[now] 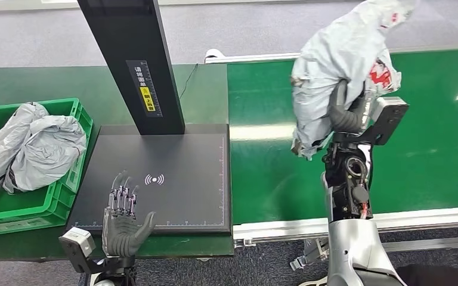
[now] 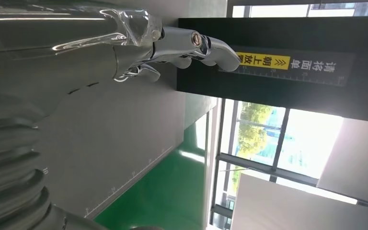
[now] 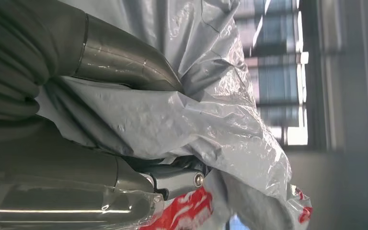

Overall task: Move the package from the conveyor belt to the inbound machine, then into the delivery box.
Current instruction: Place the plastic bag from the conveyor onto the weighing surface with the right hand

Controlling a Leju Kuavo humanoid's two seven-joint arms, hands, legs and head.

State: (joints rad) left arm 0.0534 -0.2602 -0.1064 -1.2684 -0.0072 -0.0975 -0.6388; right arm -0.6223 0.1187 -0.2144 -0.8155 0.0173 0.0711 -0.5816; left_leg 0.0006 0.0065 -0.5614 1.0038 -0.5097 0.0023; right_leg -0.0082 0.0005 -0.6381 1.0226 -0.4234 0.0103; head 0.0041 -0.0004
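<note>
So far we have the first leg of the job under way: the package [image 1: 340, 65] is off the green conveyor belt [image 1: 429, 143] and hangs in the air above it, carried by our right robot hand [image 1: 347, 113]. We judge that the move to the inbound machine [image 1: 173, 196], the black flat plate with its tall dark post [image 1: 132, 59] on the green desk [image 1: 30, 80], is not yet done, since the plate lies bare and the package is well to the right of it. After that, the drop into the delivery box [image 1: 65, 179] is left; that green box at the far left already holds other grey bags [image 1: 42, 146].

Going down in size, the package is a crumpled grey plastic bag with red print, and our right robot hand is wrapped around its middle, fingers [image 3: 124, 62] and thumb pressing into the folds, as the right wrist view shows close up. Our left robot hand [image 1: 122, 223] hovers over the near edge of the black plate, fingers spread and extended, holding nothing and, as far as we can tell, touching nothing.
</note>
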